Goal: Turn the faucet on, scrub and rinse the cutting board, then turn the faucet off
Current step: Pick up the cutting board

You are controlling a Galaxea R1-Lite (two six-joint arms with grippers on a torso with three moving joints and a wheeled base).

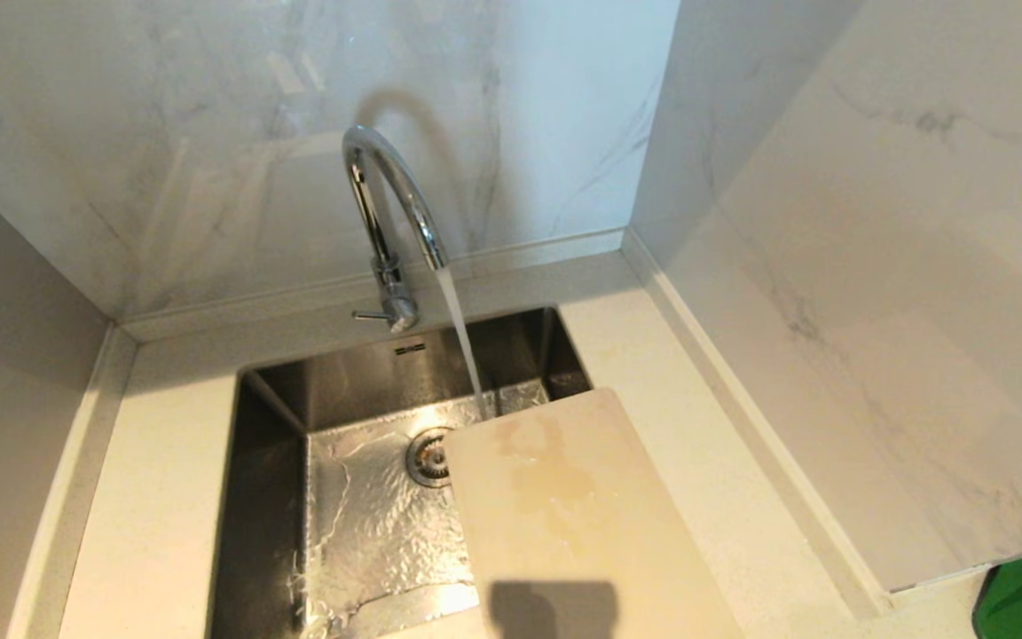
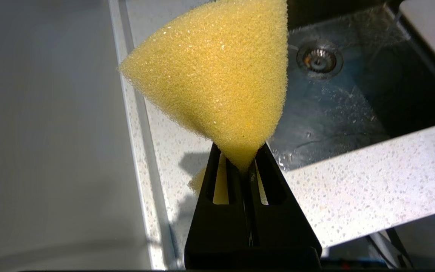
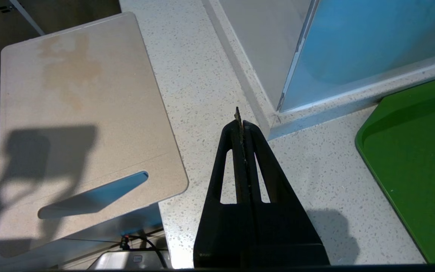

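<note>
Both end effectors closed: left pinching sponge, right empty | sink wet, apparently draining

Glossy chrome faucet; matt, stained cutting board.

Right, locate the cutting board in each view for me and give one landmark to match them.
Head view: the cutting board lies lower middle, over the sink's right rim.
Left wrist view: only a pale corner at the upper right edge.
Right wrist view: fills the left side, slot handle showing.
Shared landmark: the speckled countertop.
</note>
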